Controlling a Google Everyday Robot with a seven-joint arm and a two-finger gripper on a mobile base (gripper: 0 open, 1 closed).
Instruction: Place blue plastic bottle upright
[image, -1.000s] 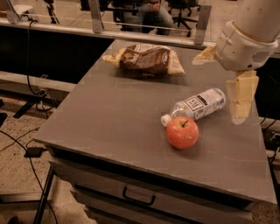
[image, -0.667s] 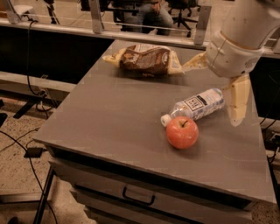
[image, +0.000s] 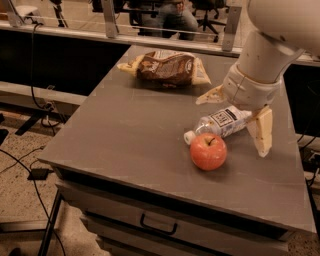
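Three things on the table (image: 115, 130): bag (image: 167, 67) near the far edge, bottle (image: 220, 122) lying on its side right of centre, apple (image: 208, 151) just in front of it. Bottle's white cap end pointing front-left, right next to the apple; touching or not, can't tell. Base end tucked under the gripper (image: 230, 127) and hidden there.

Gripper hanging low over the right side of the table, fingers (image: 261, 131) splayed wide apart, gripping nothing. One finger sticking out to the left behind the bottle, the other pointing down on its right, near the table's right edge. Big bare stretch of tabletop across the left half and along the front. Much tighter on the right, just a narrow strip between finger and edge.

Bottle in clear, faintly blue plastic with a white label and dark print. Apple round, red with a yellowish patch, stem dimple up. Bag crinkly, brown in the middle, pale at both ends. Fingers cream, flat and tapered like wedges, under a smooth white rounded arm.

Tabletop matte grey, flat, square-cornered, with a drawer (image: 158, 225) and dark handle below. Speckled floor with black cables (image: 30, 160) on the left, a rail behind the table, somebody seated (image: 175, 15) beyond it.
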